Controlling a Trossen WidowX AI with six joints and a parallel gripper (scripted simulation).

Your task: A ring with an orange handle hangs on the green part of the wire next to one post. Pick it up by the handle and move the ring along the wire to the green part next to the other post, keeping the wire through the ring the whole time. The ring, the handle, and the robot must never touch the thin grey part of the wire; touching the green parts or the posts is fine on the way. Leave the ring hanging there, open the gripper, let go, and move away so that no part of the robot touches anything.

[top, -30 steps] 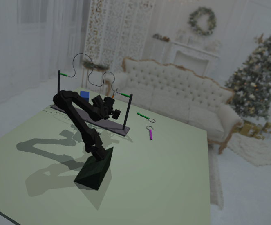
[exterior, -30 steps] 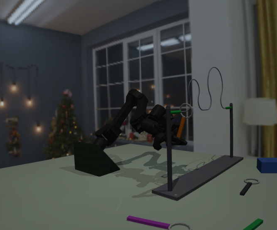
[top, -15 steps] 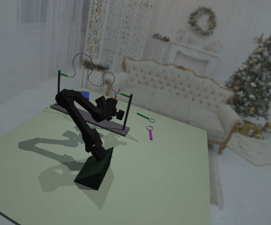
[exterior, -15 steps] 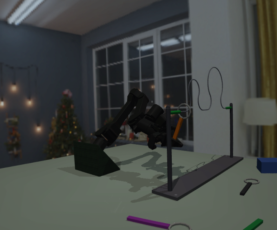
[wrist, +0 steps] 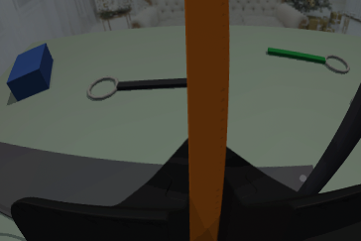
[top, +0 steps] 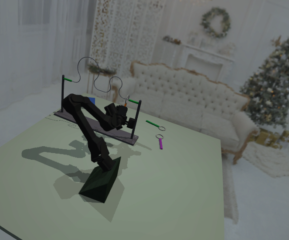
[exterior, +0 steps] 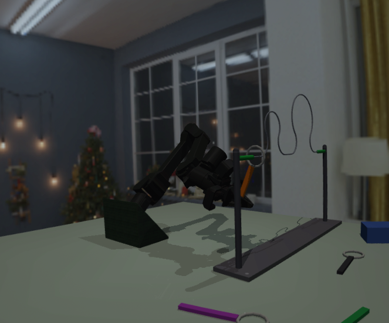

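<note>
The ring (top: 125, 100) (exterior: 255, 145) is around the wire at the inner end of the green part (top: 134, 101) (exterior: 246, 157) by the near post (top: 136, 118) (exterior: 237, 208), where the thin grey wire (exterior: 300, 94) starts. I cannot tell whether it touches the wire. Its orange handle (top: 125, 104) (exterior: 246, 181) (wrist: 208, 68) slopes down from it into my gripper (wrist: 199, 146), which is shut on it. The handle's lower end is hidden between the fingers. The other green part (top: 67, 79) (exterior: 320, 151) is at the far post (top: 62, 92) (exterior: 324, 184).
The wire rises in two humps between the posts above the dark base (exterior: 277, 253). A blue block (top: 92, 100) (exterior: 382, 232) (wrist: 30, 70) lies beyond it. Loose rings with black (exterior: 345, 265) (wrist: 151, 84), green (top: 152, 123) (wrist: 298, 55) and magenta handles (top: 161, 143) (exterior: 208, 311) lie on the table.
</note>
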